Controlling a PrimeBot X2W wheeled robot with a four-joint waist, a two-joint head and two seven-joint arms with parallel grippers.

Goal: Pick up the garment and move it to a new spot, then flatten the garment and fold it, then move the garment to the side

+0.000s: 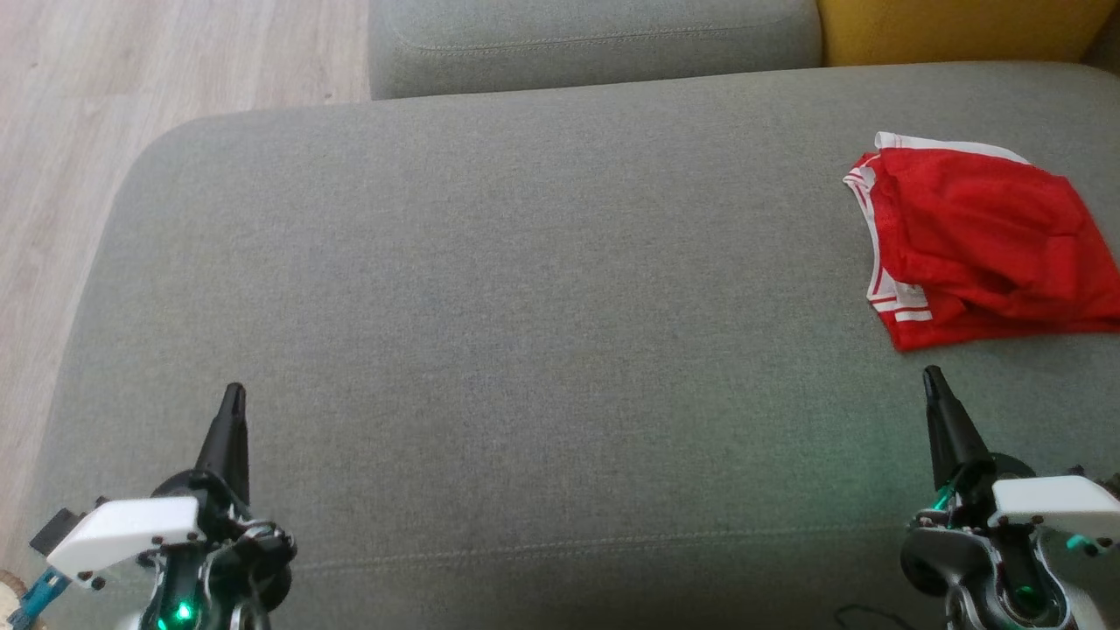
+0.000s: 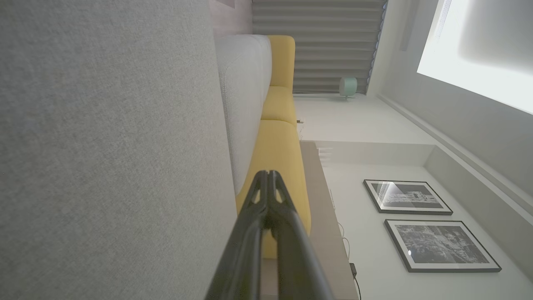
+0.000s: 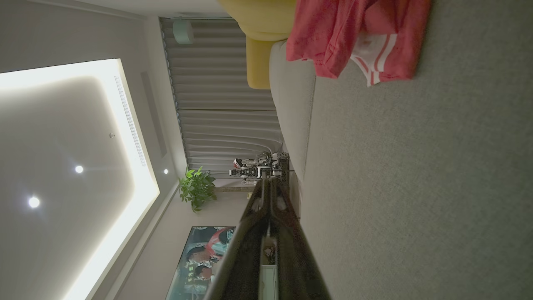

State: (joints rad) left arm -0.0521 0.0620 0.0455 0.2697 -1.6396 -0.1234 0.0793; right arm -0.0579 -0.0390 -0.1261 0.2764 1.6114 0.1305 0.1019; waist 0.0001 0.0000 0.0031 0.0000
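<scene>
The garment [image 1: 980, 236] is a pair of red shorts with white stripes and a white waistband, lying loosely folded on the grey cushion [image 1: 525, 306] at the far right. In the right wrist view the garment [image 3: 354, 37] sits near the top edge. My right gripper [image 1: 932, 374] is shut and empty, hovering just short of the garment's near corner; its tips [image 3: 268, 181] press together. My left gripper [image 1: 234, 391] is shut and empty at the lower left, far from the garment, its fingertips [image 2: 268, 173] closed together.
A second grey cushion [image 1: 595, 39] and a yellow cushion [image 1: 954, 31] stand behind the seat. Wooden floor [image 1: 79, 114] lies off the cushion's left edge. Wide bare cushion surface stretches between my two grippers.
</scene>
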